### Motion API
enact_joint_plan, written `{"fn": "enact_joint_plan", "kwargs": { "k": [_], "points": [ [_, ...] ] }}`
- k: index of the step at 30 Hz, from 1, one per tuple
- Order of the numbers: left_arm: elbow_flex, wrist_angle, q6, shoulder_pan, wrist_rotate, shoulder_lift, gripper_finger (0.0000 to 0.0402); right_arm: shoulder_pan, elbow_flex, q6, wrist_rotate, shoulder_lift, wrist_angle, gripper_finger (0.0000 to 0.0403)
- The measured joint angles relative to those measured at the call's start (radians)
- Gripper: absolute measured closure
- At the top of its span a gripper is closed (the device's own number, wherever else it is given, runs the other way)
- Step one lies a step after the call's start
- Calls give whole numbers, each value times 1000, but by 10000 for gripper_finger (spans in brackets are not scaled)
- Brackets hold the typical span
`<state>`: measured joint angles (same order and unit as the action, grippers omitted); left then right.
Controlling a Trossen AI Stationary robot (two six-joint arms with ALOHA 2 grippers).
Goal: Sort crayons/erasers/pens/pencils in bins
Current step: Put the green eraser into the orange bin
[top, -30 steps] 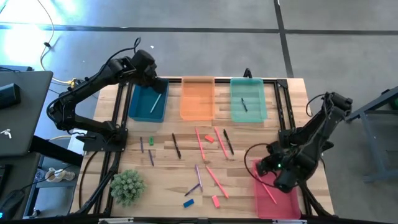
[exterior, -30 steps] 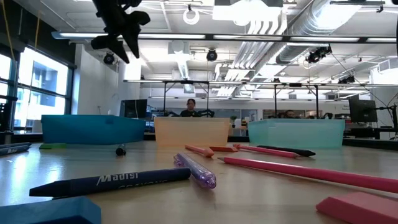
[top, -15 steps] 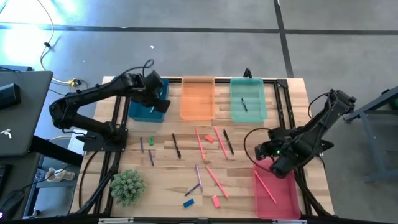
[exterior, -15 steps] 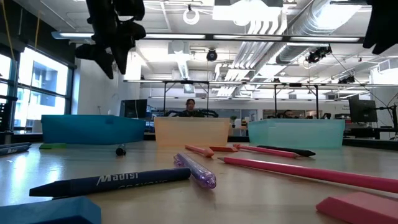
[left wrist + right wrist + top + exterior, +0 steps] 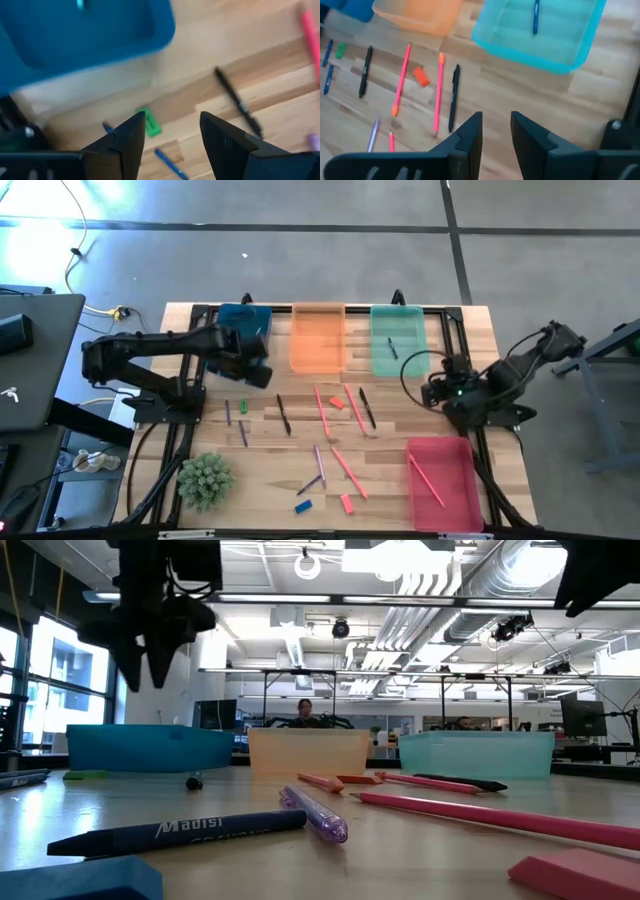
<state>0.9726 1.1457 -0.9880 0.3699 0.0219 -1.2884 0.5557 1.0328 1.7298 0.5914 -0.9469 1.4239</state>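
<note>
Both arms up over the table [image 5: 300, 465], jaws empty and apart.

Left gripper [image 5: 252, 368] hovering just in front of the blue bin [image 5: 245, 320], jaws part open over the green eraser [image 5: 149, 123]. Right gripper [image 5: 433, 390] hanging between teal bin [image 5: 398, 340] and pink-red bin [image 5: 445, 485], jaws narrowly parted. Orange bin [image 5: 318, 338] in between; blue eraser [image 5: 303, 506] and pink eraser [image 5: 346, 503] lying near the front edge.

table [image 5: 400, 480]: pale planked wood, matt | bins [image 5: 318, 340]: translucent glossy plastic, three of them beside the table's far edge | grippers' fingers [image 5: 227, 140]: dark matt plastic | plant [image 5: 204, 479] by the table's near corner: spiky, plastic-looking | floor [image 5: 300, 250]: smooth grey concrete
</note>
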Motion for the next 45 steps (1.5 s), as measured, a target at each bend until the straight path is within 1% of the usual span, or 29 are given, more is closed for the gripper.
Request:
{"fn": "enact_joint_plan", "kwargs": {
  "k": [7, 13, 16, 23, 26, 32, 39, 45],
  "points": [
    [-43, -13, -155, -115, 0, 0, 224, -113, 0, -165, 21, 69, 21, 309],
    [-43, -20, -243, -196, 0, 0, 225, -207, 0, -287, 18, 93, 27, 309],
    [-49, -27, -296, -240, -17, 0, 225, -251, 0, -353, 1, 96, 27, 309],
    [-186, -156, -478, -318, -29, 0, 225, -335, 0, -481, -21, 96, 13, 309],
    [-225, -201, -548, -331, -37, 0, 225, -371, 0, -531, -53, 96, 8, 309],
    [-291, -242, -625, -333, -62, 0, 225, -427, 0, -604, -90, 96, -1, 309],
    [-370, -370, -662, -330, -71, 0, 225, -466, 0, -688, -97, 96, -45, 309],
    [-404, -380, -693, -330, -80, 0, 225, -495, 0, -726, -130, 96, -63, 309]
  ]
}}
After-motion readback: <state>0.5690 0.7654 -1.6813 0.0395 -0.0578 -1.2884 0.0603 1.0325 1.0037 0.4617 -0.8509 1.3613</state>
